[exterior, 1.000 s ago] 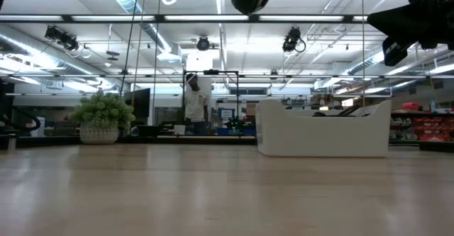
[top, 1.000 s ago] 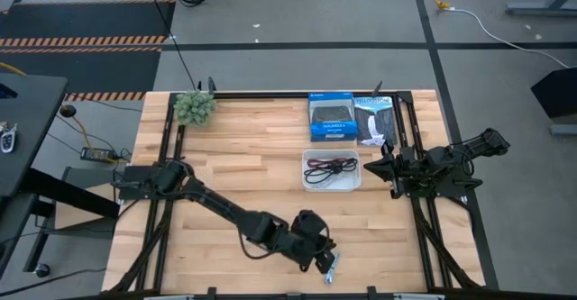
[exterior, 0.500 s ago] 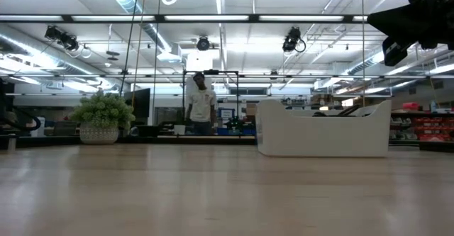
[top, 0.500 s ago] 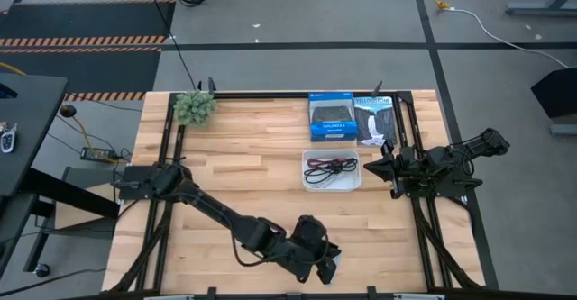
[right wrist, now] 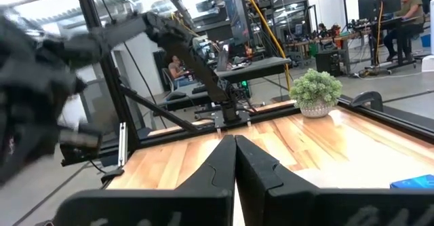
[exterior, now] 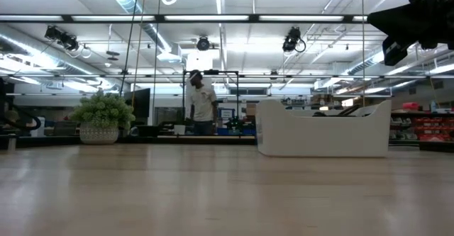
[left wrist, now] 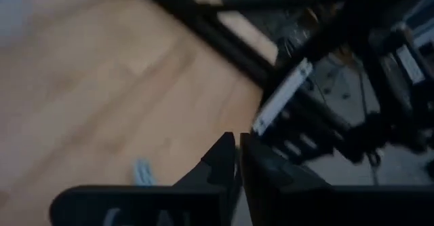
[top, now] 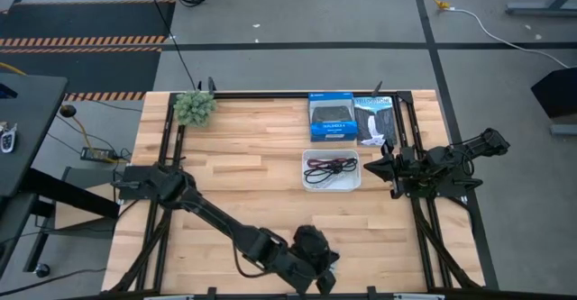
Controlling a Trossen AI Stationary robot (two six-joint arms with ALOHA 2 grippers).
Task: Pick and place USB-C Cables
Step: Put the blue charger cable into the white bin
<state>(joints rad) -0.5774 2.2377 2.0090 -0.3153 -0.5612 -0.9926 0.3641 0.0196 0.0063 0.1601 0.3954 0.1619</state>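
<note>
The white tray (top: 353, 185) sits right of the table's middle, with the red cable (top: 326, 164) and a black cable (top: 335, 176) lying in it. My left gripper (top: 317, 269) is at the table's near edge with its fingers shut (left wrist: 237, 151). The high view no longer shows the grey-silver cable. A pale blue-grey bit (left wrist: 141, 173) shows on the wood beside the left fingers in the left wrist view. My right gripper (top: 389, 168) waits shut at the table's right edge, beside the tray. No white cable shows on the table. My left gripper is shut with nothing visible between its fingertips (left wrist: 229, 148). Whether it touches the pale bit (left wrist: 141, 173) beside it, I cannot tell.
A blue box (top: 330, 115) and a black box (top: 373, 120) stand behind the tray. A fuzzy green clump (top: 195, 107) sits at the far left corner. The black frame rail (left wrist: 224, 32) runs along the table's edge by the left gripper. A person (exterior: 202, 107) stands far off.
My left gripper has moved toward the table's near edge and has left the top of the low view. The grey-silver cable that showed at its fingertips now lies hidden under the gripper in the high view. The person in the room has shifted.
</note>
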